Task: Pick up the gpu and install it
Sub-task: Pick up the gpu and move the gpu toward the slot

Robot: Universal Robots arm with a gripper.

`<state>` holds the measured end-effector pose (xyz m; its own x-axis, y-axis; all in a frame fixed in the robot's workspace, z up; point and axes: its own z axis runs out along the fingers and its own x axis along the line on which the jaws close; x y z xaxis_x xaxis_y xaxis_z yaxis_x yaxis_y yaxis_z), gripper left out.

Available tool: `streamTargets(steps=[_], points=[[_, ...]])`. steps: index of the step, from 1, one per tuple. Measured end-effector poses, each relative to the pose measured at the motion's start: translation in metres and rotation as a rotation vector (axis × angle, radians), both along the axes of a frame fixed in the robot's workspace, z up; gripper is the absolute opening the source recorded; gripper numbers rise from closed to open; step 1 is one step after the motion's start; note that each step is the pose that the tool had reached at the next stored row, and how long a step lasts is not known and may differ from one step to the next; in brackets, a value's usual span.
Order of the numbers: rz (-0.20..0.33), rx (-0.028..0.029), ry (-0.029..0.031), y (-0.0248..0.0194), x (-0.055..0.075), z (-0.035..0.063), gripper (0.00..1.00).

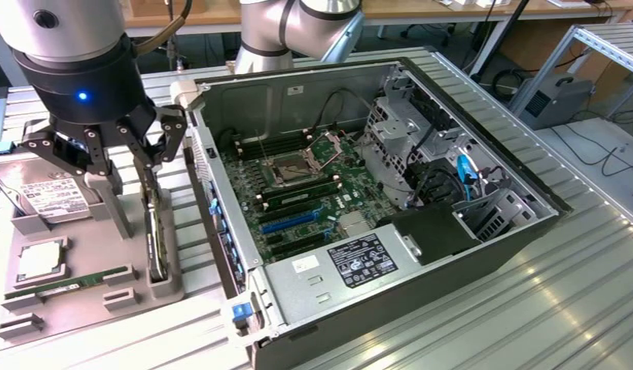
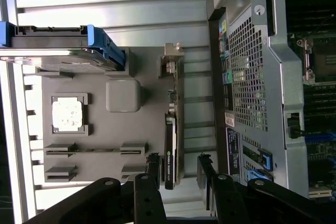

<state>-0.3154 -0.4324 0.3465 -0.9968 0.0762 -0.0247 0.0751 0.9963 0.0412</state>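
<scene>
The gpu (image 1: 158, 243) is a thin dark card standing on its edge in a slot of the grey holder tray (image 1: 85, 308), on the side nearest the open computer case (image 1: 398, 193). In the wrist view the gpu (image 2: 170, 129) shows its silvery end bracket at the far end. My gripper (image 1: 139, 208) hangs low over the tray with its jaws open. In the wrist view my gripper (image 2: 178, 165) has one black finger on each side of the card's near end, and a small gap shows on both sides. Nothing is held.
On the tray (image 2: 105, 129) also lie a silver hard drive (image 1: 44, 196) in blue rails, a processor chip (image 2: 67, 115) and a narrow green memory stick (image 1: 69, 284). The case's motherboard carries a blue card slot (image 1: 291, 223). A ribbed metal table top (image 1: 522, 308) surrounds everything.
</scene>
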Motion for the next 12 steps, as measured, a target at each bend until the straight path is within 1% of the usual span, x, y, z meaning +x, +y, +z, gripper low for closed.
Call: streamTargets(steps=[12], points=[[0.0,-0.0001,0.0001,-0.0001,-0.0009,-0.0026,0.42]])
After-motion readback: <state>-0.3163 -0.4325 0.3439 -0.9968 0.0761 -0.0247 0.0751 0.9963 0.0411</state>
